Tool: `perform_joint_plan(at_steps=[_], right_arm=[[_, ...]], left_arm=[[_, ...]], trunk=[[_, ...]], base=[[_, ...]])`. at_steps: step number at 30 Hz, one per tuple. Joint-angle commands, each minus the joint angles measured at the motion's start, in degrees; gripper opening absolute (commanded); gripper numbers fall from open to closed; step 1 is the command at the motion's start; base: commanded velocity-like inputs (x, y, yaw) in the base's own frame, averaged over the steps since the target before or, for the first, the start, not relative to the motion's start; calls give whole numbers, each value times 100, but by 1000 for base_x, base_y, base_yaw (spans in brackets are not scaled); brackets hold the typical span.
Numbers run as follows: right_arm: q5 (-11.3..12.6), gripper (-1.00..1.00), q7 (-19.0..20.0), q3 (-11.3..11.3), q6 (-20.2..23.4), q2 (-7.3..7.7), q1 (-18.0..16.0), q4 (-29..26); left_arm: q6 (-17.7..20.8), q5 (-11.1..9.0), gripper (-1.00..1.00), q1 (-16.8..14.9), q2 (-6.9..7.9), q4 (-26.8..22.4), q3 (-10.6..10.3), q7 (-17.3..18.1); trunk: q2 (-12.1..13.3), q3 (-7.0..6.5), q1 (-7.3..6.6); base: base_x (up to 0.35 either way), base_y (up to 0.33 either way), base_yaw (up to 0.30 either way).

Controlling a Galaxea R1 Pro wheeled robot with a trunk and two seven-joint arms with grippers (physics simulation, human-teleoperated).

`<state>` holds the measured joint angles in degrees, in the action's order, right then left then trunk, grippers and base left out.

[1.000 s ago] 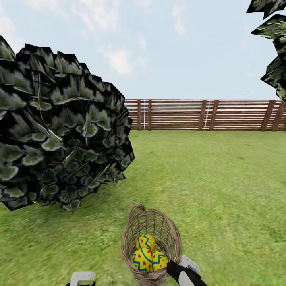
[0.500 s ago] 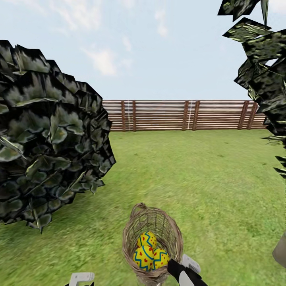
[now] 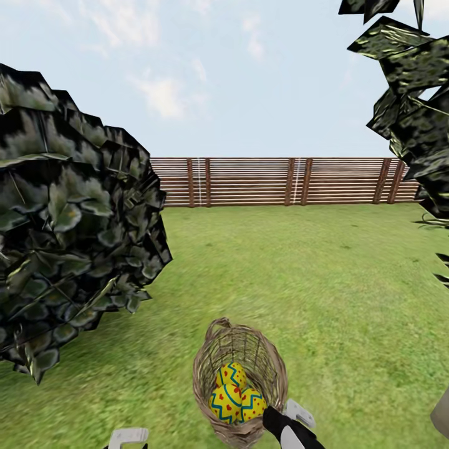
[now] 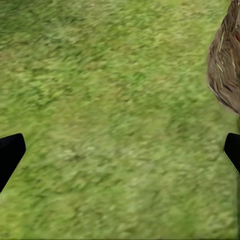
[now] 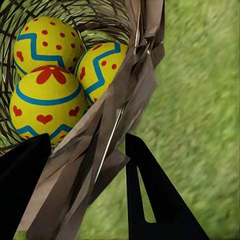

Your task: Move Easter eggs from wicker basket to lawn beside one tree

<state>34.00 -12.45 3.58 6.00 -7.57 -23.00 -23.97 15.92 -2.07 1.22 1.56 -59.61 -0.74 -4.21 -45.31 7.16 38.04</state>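
Head view: wicker basket [image 3: 239, 381] at lower centre of the frame, held off the lawn [image 3: 324, 274], with three Easter eggs [image 3: 235, 394] clustered inside. Right gripper [image 3: 284, 419] at the basket's lower right edge. Left gripper [image 3: 128, 438] at the bottom edge, left of centre. Tree [image 3: 68, 249] crown at left; second crown at upper right; fence [image 3: 280, 181] across mid-frame.

Right wrist view: fingers [image 5: 150, 195] clamped on the basket's woven rim [image 5: 107, 150], one inside, one outside; eggs close behind the inner one.

Left wrist view: fingers [image 4: 10, 155] spread wide at the frame's side edges, nothing between them; grass beneath, basket wall at upper right corner.
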Motion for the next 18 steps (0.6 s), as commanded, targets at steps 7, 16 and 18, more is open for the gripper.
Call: perform_joint_plan(at_steps=[7,16,18], right_arm=[[19,-100,-47,38,24,9,-3,-20],[19,-100,-47,37,20,10,-3,-20],[19,-100,-47,35,21,10,-3,-20]], left_arm=[[34,-27,100,1,2,-16,-9,-28],[-69,-22,100,2,2,-12,-7,-28],[-71,-22,100,1,2,-12,-7,-28]], trunk=[[-7,-6,4],[-7,-17,4],[-7,-17,4]], base=[[267,-191,-171],[307,-53,-114],[332,-1,-2]])
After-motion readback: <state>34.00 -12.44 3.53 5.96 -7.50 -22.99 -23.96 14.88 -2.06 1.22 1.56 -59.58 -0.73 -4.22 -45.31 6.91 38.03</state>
